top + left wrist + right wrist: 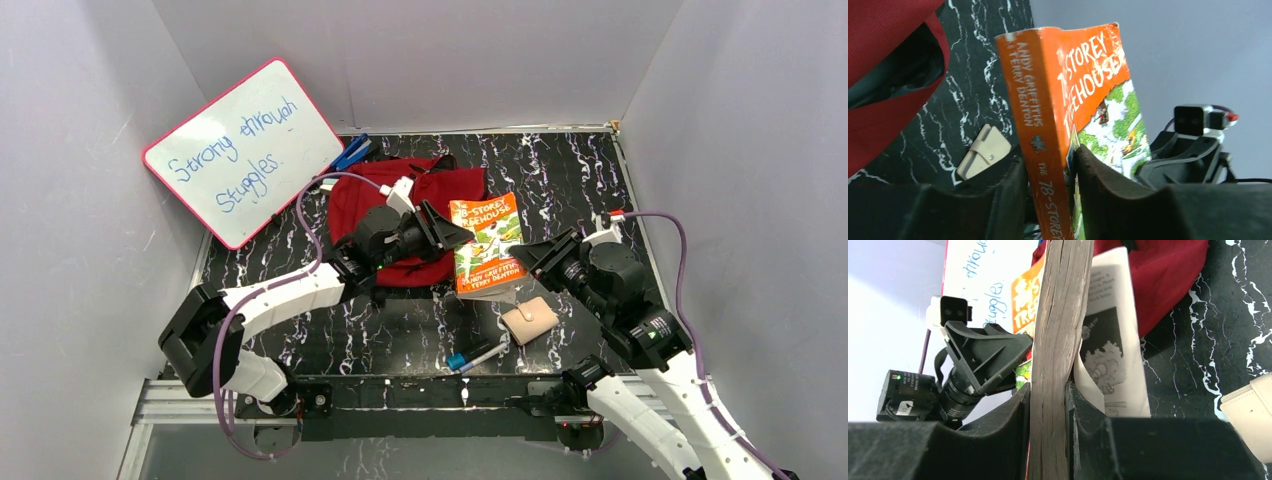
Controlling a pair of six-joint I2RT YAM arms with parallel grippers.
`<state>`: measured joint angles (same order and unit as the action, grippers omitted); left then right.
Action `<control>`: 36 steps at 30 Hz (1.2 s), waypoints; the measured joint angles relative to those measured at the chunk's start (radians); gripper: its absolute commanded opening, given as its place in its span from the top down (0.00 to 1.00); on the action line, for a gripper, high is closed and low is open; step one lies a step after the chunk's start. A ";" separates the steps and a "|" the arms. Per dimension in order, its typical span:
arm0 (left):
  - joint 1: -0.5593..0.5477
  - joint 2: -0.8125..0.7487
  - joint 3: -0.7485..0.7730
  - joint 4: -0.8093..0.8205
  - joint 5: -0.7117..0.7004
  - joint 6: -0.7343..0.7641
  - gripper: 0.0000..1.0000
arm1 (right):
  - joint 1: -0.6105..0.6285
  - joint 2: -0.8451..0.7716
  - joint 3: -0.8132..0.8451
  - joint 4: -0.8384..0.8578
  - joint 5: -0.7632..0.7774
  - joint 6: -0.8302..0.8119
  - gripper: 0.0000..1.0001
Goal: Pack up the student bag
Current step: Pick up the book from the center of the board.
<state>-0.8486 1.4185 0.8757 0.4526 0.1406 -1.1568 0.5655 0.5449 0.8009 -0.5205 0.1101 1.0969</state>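
Now, bag (pixel 455 185): lies on table (pixel 580 180) behind left arm, dark mouth open. Likely light, limp fabric. Mouth would sag shut, so take rim by zipper, not slack panel. Left gripper (pixel 445 232): jaws astride spine of book (pixel 487 245), pads at both faces, squeeze cannot tell. Book tilted between grippers. Right gripper (pixel 535 255): clamped on page edge, loose leaf curling free beside finger.

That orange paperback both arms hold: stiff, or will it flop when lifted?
Likely fairly stiff near the thick spine, where the left fingers pinch the book. The outer leaves look bendy: beside the right fingers one page curls away from the block, so it may splay open.
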 measured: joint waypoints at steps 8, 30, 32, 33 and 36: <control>0.011 -0.009 0.006 0.036 -0.002 -0.016 1.00 | 0.000 0.015 0.001 -0.039 0.020 -0.028 0.71; 0.080 -0.012 0.001 -0.045 0.051 0.054 1.00 | 0.004 0.002 0.016 -0.143 0.177 -0.182 0.01; 0.102 -0.017 0.001 -0.040 0.050 0.067 1.00 | 0.004 -0.012 -0.020 -0.094 0.148 -0.181 0.01; 0.116 -0.021 0.001 -0.033 0.050 0.073 1.00 | 0.004 -0.018 -0.034 -0.069 0.139 -0.180 0.01; 0.157 -0.037 0.000 0.023 0.034 0.087 1.00 | 0.004 -0.049 -0.097 0.070 0.097 -0.170 0.01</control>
<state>-0.6914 1.3811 0.8757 0.4755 0.1745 -1.0695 0.5697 0.4961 0.7040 -0.4503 0.2073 0.9272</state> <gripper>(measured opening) 0.243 0.984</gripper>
